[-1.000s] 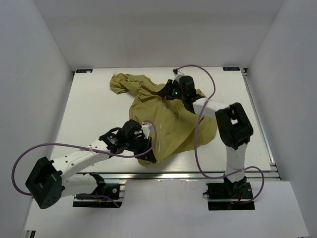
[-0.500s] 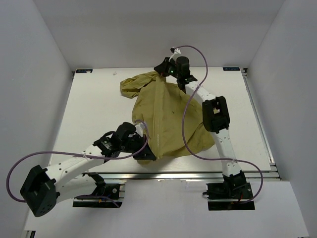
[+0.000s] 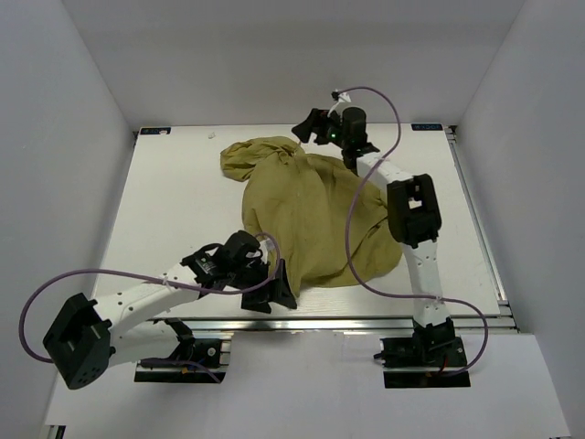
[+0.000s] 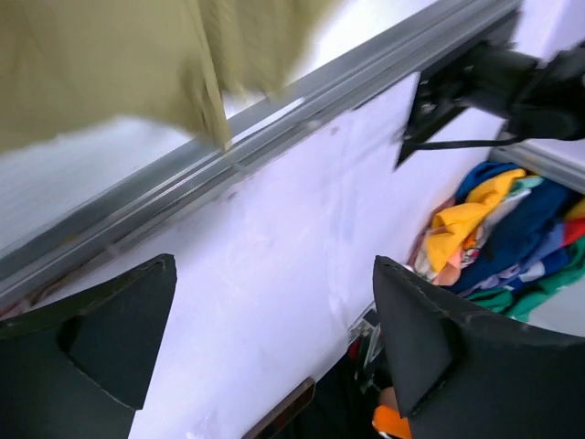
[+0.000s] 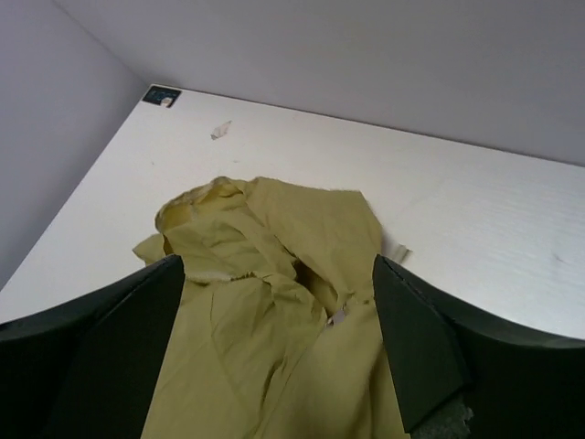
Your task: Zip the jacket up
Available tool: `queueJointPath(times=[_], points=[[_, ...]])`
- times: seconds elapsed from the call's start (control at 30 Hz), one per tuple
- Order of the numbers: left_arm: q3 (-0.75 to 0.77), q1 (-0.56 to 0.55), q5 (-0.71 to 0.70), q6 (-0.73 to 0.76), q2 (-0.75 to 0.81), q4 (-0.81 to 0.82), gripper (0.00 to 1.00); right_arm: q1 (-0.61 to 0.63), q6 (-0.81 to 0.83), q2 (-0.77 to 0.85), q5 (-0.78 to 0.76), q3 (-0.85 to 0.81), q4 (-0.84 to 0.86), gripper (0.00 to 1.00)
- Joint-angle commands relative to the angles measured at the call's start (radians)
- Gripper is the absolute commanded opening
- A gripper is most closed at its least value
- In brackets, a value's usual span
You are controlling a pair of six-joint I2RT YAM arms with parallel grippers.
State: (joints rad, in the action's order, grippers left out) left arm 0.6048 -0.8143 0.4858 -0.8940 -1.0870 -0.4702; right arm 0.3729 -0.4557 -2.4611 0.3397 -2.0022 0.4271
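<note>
The left gripper has its jaws spread wide with nothing between them. In its wrist view they frame bare white surface below the metal rail at the counter's near edge. In the top view this gripper sits at about 7 o'clock from the jacket, just beside the near hem. A corner of that hem hangs over the rail at 11 o'clock in the wrist view, apart from the fingers.

The right gripper also has its jaws wide and holds nothing. It hangs above the counter's far edge, at 12 o'clock from the jacket, looking down on the rumpled collar end.

The jacket lies spread over the middle of the counter, with a bunched part reaching toward 11 o'clock. A small pale scrap lies on the counter beyond it.

At 3 o'clock in the left wrist view there is a heap of coloured cloth off the counter. I cannot tell whether a container holds it.
</note>
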Motion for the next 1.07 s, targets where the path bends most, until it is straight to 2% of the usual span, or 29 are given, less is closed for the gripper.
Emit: queueJointPath(times=[0.0,0.1,0.2,0.23,0.27,0.3,0.37,0.4,0.43,0.5,0.53,0.6,0.63,0.7,0.87,1.03], points=[[0.082,0.000,0.008,0.099,-0.001,-0.082,0.98,-0.028,0.063,0.239,0.001,0.127,0.050,0.89],[0.177,0.001,-0.094,0.144,-0.002,-0.128,0.98,-0.043,0.057,0.391,-0.007,0.304,0.019,0.89],[0.298,0.006,-0.289,0.193,-0.024,-0.192,0.98,-0.083,-0.032,0.534,0.016,0.446,-0.057,0.89],[0.331,0.013,-0.367,0.196,-0.031,-0.229,0.98,-0.115,-0.063,0.569,0.030,0.486,-0.073,0.89],[0.360,0.024,-0.539,0.196,-0.040,-0.246,0.98,-0.132,-0.104,0.611,0.047,0.535,-0.076,0.89],[0.418,0.041,-0.609,0.199,-0.066,-0.260,0.98,-0.149,-0.115,0.701,0.053,0.642,-0.077,0.89],[0.457,0.116,-0.755,0.187,-0.082,-0.262,0.98,-0.186,-0.112,0.801,-0.016,0.750,-0.091,0.89],[0.466,0.160,-0.757,0.211,-0.085,-0.240,0.98,-0.195,-0.097,0.895,-0.059,0.823,-0.161,0.89],[0.470,0.272,-0.739,0.233,-0.085,-0.179,0.98,-0.206,-0.078,0.937,-0.161,0.841,-0.222,0.89],[0.483,0.412,-0.604,0.285,-0.097,-0.133,0.98,-0.210,-0.005,1.035,-0.261,0.844,-0.376,0.89],[0.522,0.538,-0.586,0.283,-0.135,-0.152,0.98,-0.213,0.018,1.063,-0.350,0.843,-0.527,0.89],[0.584,0.628,-0.625,0.273,-0.189,-0.208,0.98,-0.215,0.037,1.157,-0.482,0.861,-0.660,0.89],[0.643,0.679,-0.648,0.267,-0.238,-0.267,0.98,-0.215,0.040,1.188,-0.501,0.906,-0.675,0.89],[0.671,0.701,-0.693,0.264,-0.263,-0.285,0.98,-0.216,0.031,1.296,-0.534,0.968,-0.677,0.89],[0.647,0.753,-0.679,0.282,-0.237,-0.231,0.98,-0.216,-0.008,1.503,-0.617,1.132,-0.666,0.89],[0.606,0.773,-0.685,0.296,-0.185,-0.190,0.98,-0.216,0.015,1.559,-0.705,1.154,-0.708,0.89]])
